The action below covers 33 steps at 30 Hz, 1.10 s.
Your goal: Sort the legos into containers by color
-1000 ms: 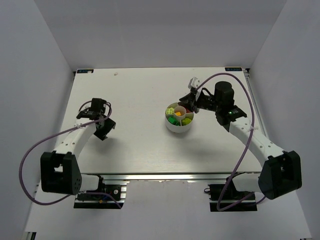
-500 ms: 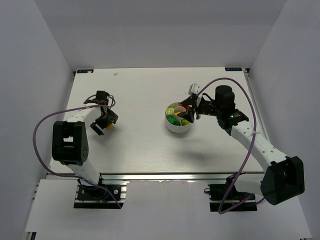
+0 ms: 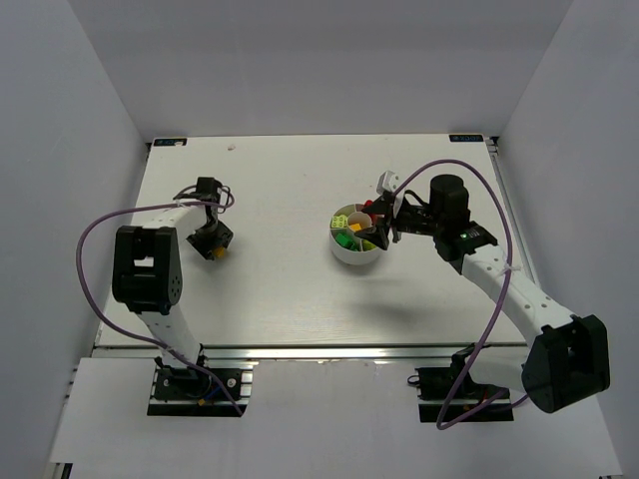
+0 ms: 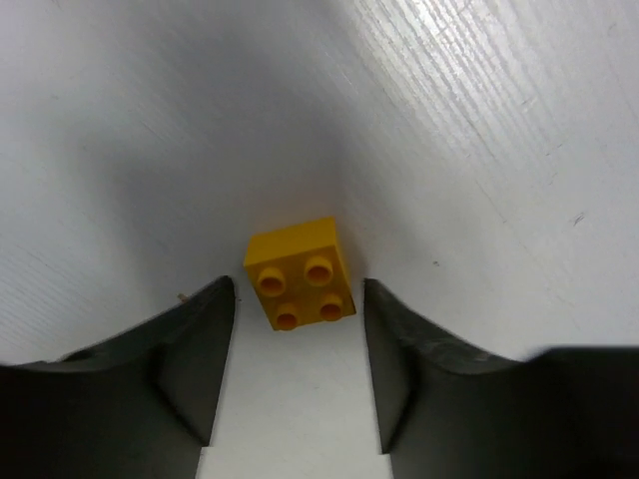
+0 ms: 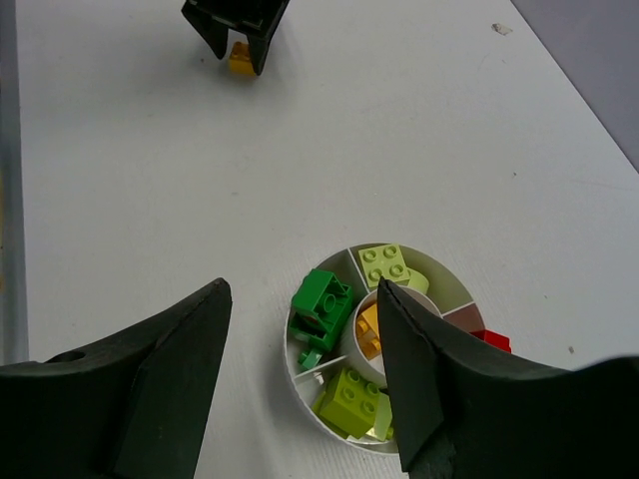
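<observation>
A yellow brick (image 4: 300,274) lies studs-up on the table, at the tips of my open left gripper (image 4: 298,295), one finger on each side and not touching it. In the top view the brick (image 3: 218,253) is at the left gripper (image 3: 213,242). The white divided dish (image 3: 344,256) holds dark green (image 5: 324,299), pale green (image 5: 384,264), lime (image 5: 351,394) and red (image 5: 491,341) bricks in its wedges and an orange one (image 5: 367,334) in the centre cup. My right gripper (image 5: 302,294) is open and empty above the dish (image 5: 291,367).
The right wrist view shows the left gripper (image 5: 235,25) and the yellow brick (image 5: 240,58) far across the white table. Purple cables loop beside both arms. Grey walls enclose the table.
The left arm has folded back and its gripper has come down over the yellow brick. The right gripper has moved down over the dish.
</observation>
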Each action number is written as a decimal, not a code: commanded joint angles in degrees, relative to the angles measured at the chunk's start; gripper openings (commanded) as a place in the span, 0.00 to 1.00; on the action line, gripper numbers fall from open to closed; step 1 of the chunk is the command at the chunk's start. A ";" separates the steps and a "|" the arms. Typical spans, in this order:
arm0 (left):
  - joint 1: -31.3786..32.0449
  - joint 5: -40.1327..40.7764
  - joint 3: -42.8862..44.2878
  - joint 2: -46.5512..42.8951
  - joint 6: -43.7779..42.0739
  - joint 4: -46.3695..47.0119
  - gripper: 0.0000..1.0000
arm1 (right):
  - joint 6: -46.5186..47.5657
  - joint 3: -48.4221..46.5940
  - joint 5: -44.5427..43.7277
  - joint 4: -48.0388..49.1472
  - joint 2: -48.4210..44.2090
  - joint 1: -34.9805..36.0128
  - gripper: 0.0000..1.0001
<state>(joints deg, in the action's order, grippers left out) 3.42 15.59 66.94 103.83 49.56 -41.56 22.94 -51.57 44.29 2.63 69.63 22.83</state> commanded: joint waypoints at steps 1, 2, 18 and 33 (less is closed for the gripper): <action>-0.43 0.49 1.44 -1.35 -0.08 0.87 0.57 | 0.09 -0.02 0.00 0.09 -1.69 -0.15 0.66; -0.52 0.49 1.36 -1.79 -0.08 0.87 0.53 | 0.09 -0.02 0.00 0.00 -1.69 -0.24 0.66; 18.09 -40.81 -4.02 -19.99 -13.60 33.47 0.00 | -8.87 -2.65 -9.66 2.03 -2.21 -0.77 0.00; 32.08 -39.59 12.24 -3.39 -14.67 31.90 0.14 | -12.83 -2.04 -10.81 0.62 -4.41 -5.69 0.00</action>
<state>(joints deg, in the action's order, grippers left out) 34.59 -24.77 75.40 99.77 35.83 -9.43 11.79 -52.47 33.15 2.85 66.76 17.76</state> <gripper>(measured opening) 0.454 0.009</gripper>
